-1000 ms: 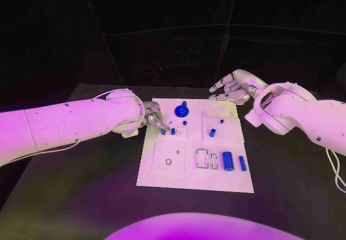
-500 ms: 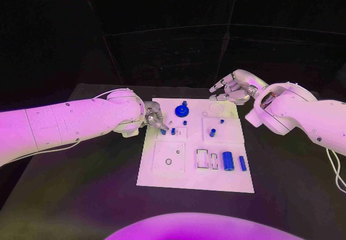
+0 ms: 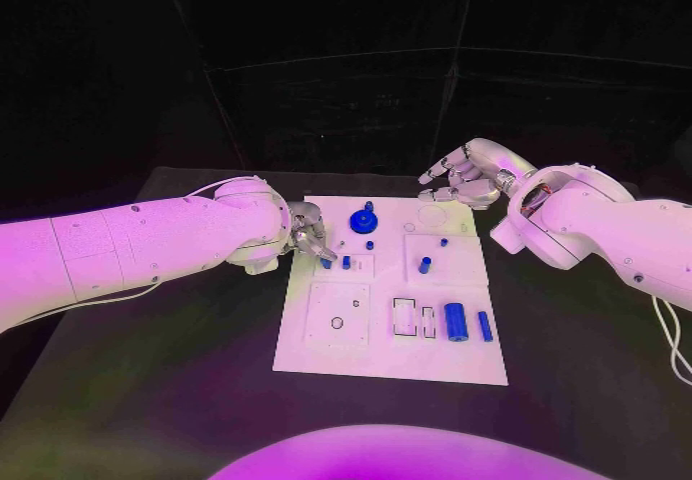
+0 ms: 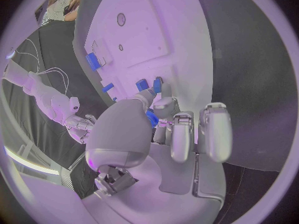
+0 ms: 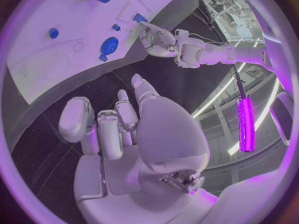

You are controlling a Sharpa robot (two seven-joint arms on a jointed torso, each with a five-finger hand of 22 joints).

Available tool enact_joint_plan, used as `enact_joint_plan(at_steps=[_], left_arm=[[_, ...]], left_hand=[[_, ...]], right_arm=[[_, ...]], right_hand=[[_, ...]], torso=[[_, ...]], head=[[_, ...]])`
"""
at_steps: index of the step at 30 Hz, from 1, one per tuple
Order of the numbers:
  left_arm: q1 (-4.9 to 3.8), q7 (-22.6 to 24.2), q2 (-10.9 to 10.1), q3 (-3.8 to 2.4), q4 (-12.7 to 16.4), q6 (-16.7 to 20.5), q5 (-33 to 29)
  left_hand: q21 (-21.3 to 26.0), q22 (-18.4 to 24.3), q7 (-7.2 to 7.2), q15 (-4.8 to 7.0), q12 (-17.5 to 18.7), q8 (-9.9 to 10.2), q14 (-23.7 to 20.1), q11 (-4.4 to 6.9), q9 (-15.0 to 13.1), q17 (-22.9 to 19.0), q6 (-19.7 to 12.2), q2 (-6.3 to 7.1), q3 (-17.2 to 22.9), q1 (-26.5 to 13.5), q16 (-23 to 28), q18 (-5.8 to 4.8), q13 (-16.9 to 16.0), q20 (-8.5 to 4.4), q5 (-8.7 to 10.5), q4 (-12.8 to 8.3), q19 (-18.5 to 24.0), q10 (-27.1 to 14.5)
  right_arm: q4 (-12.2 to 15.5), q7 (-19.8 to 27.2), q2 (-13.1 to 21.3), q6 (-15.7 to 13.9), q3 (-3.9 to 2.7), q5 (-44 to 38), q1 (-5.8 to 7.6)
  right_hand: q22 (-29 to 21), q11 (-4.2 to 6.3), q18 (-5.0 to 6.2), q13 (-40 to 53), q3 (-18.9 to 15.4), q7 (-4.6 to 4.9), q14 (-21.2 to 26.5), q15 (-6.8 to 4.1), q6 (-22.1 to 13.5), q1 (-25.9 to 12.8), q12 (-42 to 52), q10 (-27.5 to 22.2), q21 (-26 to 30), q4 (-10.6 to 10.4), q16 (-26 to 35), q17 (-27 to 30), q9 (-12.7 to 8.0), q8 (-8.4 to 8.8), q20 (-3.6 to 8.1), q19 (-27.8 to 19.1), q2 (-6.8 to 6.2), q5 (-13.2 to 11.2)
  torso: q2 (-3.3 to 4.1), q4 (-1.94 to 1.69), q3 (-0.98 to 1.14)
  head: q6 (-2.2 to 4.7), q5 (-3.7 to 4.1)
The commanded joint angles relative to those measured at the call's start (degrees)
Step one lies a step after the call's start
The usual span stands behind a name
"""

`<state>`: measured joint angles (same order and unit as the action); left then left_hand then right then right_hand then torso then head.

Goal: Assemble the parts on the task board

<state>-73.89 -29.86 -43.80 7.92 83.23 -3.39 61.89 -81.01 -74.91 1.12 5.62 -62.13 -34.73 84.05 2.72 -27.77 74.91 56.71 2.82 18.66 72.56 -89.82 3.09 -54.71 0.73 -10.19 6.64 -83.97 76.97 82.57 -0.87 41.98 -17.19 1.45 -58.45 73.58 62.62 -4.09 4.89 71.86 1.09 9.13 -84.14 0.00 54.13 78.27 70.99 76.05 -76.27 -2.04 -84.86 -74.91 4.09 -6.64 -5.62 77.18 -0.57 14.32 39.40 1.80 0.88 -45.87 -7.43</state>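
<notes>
Head view: one task board (image 3: 346, 345) (white)

Black table (image 3: 173, 380), white task board (image 3: 368, 362) lying flat at its middle, running from near the far edge toward the near side

The head view looks down and forward onto a black table (image 3: 173, 380), with the white task board (image 3: 378, 345) in the middle and well below the camera. The left wrist view sits close behind the left hand (image 4: 159, 129), facing down onto the board. The right wrist view sits close behind the right hand (image 5: 118, 129), facing the board's far end from above. All three views share the board; the right wrist view also catches the left hand.
</notes>
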Motion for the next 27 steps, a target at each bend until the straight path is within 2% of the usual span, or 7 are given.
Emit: enact_joint_plan(at_steps=[1, 11, 27], left_arm=[[-0.07, -0.3, 0.1, -0.03, 0.3, 1.3, 0.3], [-0.07, -0.2, 0.0, -0.03, 1.0, 2.3, 1.3], [-0.05, -0.5, -0.4, -0.03, 1.9, 2.1, 4.6]], left_hand=[[0.0, -7.0, -0.02, 0.06, 0.3, -0.4, 6.0, 0.07, 0.1, 15.1, -0.1, 0.46, 4.8, 0.7, -0.2, -0.73, 0.0, -0.08, -0.31, -4.4, -2.1, 0.5], [-0.5, -7.6, 0.15, -0.02, 0.5, -0.4, 6.0, -0.03, 0.5, 15.1, 0.1, 2.15, 7.1, 1.2, -0.2, -0.88, 0.1, 0.00, -0.27, -6.1, -2.4, 0.9], [-0.9, -7.9, 0.23, -0.07, 0.7, -0.3, 6.0, -0.06, 0.8, 15.1, 0.4, 2.91, 8.5, 1.2, -0.2, -0.97, 0.2, 0.06, -0.27, -6.8, -2.6, 1.1]], right_arm=[[0.1, 0.3, 0.0, 0.2, -0.03, -0.1, 0.10], [0.1, 0.4, 0.0, 0.2, -0.03, -0.1, 0.10], [0.0, 0.6, -0.1, 0.2, -0.03, -0.1, 0.10]], right_hand=[[-0.1, 0.11, 0.50, 0.0, 0.0, -0.05, -3.8, -0.44, -0.2, 0.0, 0.3, -0.1, 0.2, -0.3, 0.3, -6.3, 0.0, -0.30, -0.02, -0.2, 0.58, 0.3], [-0.1, 0.10, 0.51, -0.1, 0.0, -0.04, -3.8, -0.44, -0.2, -0.1, 0.3, -0.1, 0.2, -0.4, 0.3, -6.3, 0.0, -0.32, -0.02, -0.2, 0.60, 0.3], [-0.1, 0.10, 0.50, 0.0, -0.1, -0.04, -3.8, -0.44, -0.2, -0.2, 0.3, -0.1, 0.2, -0.5, 0.3, -6.3, 0.0, -0.33, -0.01, -0.2, 0.62, 0.3]], torso=[[0.00, -0.03, -0.01], [0.01, -0.10, 0.01], [0.01, -0.07, -0.02]], head=[[-0.02, 0.01], [-0.11, -0.05], [-0.14, -0.15]])
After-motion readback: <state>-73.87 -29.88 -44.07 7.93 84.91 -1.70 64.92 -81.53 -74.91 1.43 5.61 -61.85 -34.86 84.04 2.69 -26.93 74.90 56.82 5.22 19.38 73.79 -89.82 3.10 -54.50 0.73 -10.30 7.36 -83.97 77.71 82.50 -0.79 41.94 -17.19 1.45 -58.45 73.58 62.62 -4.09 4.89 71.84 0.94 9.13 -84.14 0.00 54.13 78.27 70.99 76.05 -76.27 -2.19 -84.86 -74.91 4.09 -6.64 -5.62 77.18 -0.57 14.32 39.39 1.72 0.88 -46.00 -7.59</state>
